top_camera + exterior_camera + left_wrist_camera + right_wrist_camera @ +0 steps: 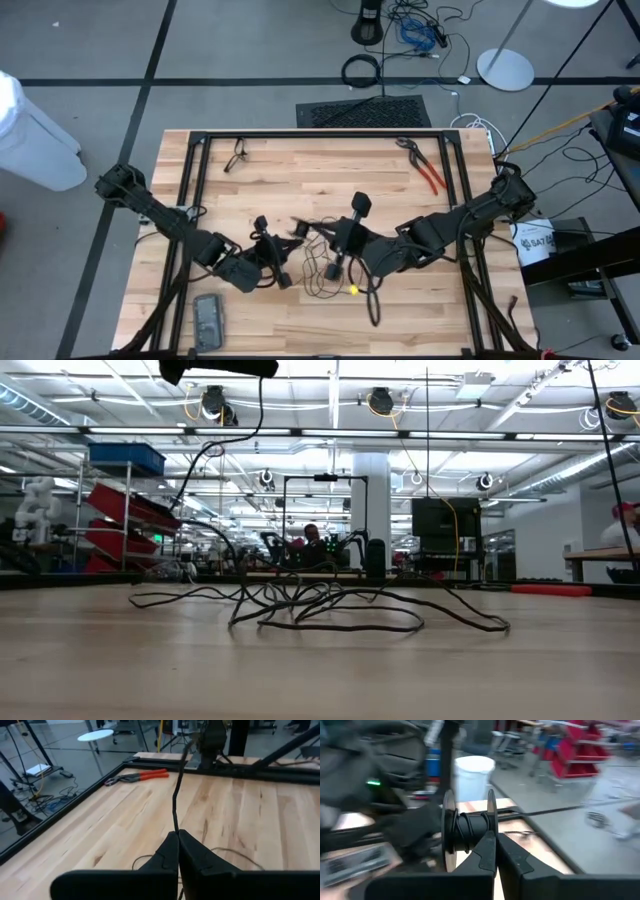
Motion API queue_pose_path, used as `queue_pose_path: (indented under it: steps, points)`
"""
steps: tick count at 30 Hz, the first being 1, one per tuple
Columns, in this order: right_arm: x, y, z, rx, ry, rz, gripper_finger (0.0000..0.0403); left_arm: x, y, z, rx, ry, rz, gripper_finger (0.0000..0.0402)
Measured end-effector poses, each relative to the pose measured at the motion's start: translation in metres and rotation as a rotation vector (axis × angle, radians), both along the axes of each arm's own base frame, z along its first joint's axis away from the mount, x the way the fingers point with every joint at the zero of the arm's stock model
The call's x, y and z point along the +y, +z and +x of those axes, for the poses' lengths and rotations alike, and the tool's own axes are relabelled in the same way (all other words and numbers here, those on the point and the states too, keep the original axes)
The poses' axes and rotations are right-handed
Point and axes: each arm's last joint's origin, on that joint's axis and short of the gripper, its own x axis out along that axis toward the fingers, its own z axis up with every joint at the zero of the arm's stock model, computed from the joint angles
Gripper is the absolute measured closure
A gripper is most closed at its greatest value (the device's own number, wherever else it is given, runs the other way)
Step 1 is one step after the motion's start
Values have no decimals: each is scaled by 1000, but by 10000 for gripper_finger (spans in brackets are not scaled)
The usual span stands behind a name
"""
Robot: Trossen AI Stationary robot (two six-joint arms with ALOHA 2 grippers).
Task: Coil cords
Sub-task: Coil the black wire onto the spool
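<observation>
The left gripper (177, 851) is clenched on the one thin black cord (175, 802), which rises taut from its fingertips. The right gripper (495, 851) is clenched against a spool (469, 831) wound with cord. Loose loops sprawl mid-table (250, 175) between both arms; one pair of red-handled pliers (428, 170) lies apart.

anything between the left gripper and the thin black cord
Nothing visible does. The left gripper is already shut on the thin black cord, which runs straight up from its fingertips. The red-handled pliers lie well off, near the table edge.
</observation>
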Motion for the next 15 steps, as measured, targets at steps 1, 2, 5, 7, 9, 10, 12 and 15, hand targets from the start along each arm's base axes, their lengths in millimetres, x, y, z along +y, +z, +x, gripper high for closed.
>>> queue_pose_path:
  steps: [1,2,5,7,9,10,12,15]
  points:
    - [-1,-2,2,0,-33,-12,403,1,0,1,-4,1,-5,400]
    - [-2,-4,4,0,-62,-23,403,2,1,2,-5,3,-7,400]
    - [-4,-10,9,6,-121,-50,403,7,1,4,-4,17,-8,400]
    - [-5,-12,12,2,-139,-62,403,11,0,6,-4,32,-8,400]
    - [-6,-13,14,2,-144,-70,403,16,0,9,1,32,-18,400]
    - [-6,-12,15,0,-144,-70,403,17,0,10,6,17,-31,400]
    - [-6,-12,15,1,-151,-77,403,19,0,12,15,-18,-57,400]
    - [-7,-12,14,1,-185,-95,403,18,3,14,-11,-54,-90,400]
